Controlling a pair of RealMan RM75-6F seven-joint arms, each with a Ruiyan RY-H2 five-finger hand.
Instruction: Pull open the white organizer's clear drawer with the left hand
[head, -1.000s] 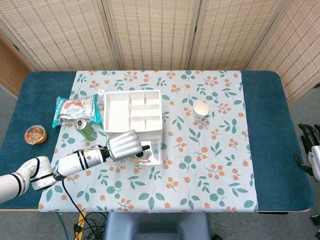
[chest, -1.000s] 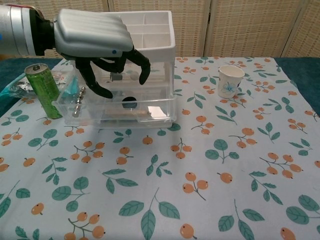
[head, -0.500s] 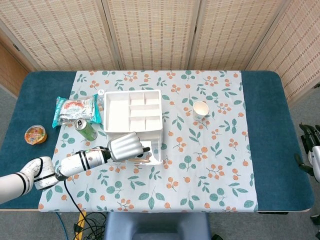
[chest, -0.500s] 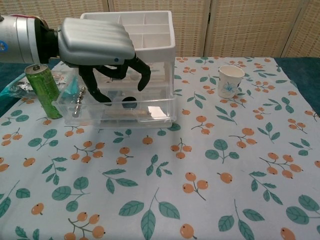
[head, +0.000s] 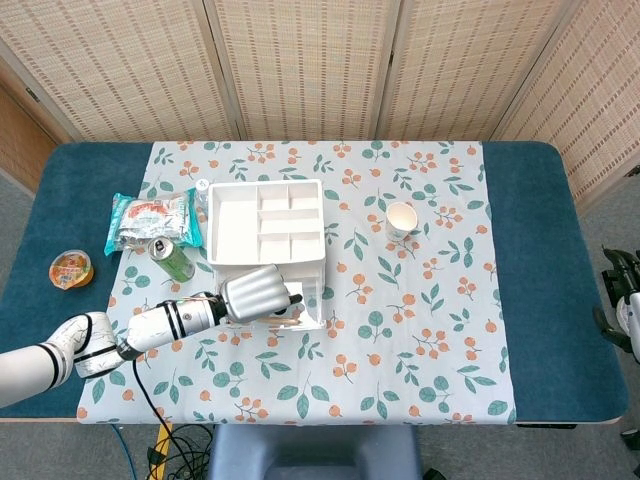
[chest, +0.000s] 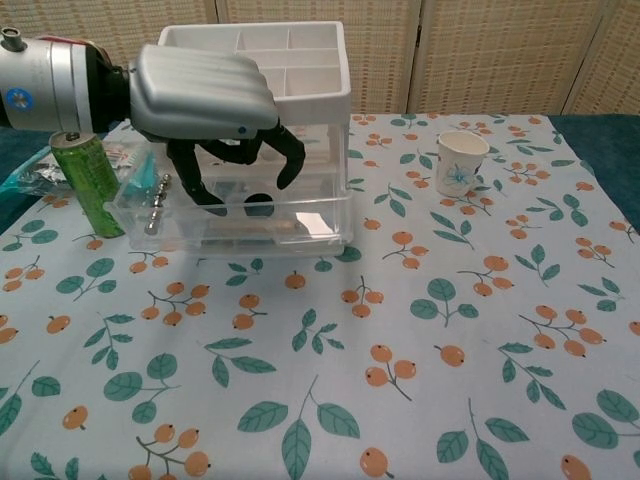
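Since a second ago our left hand is sitting a touch further right and lower over the clear drawer, with the dark fingers now reaching down closer to the drawer's front wall. Drawer itself is barely shifting, as far as we can tell.

So right now we're seeing the white organizer sitting on the floral tablecloth, and the clear drawer is sticking out from under it toward us, already partway open. Our left hand is hovering right above the drawer with its fingers curled down into it, near the dark round pull on the front. We honestly can't tell whether the fingertips are actually hooking the wall or just hanging inside, so whether it's gripping anything is a no-call from us.

In the head view the left hand is covering the drawer's left half, just in front of the organizer.

Our right hand is just peeking in at the table's far right edge, well apart from everything, and we can't make out its fingers' pose.

A green can is standing just left of the drawer, and a paper cup is off to the right.
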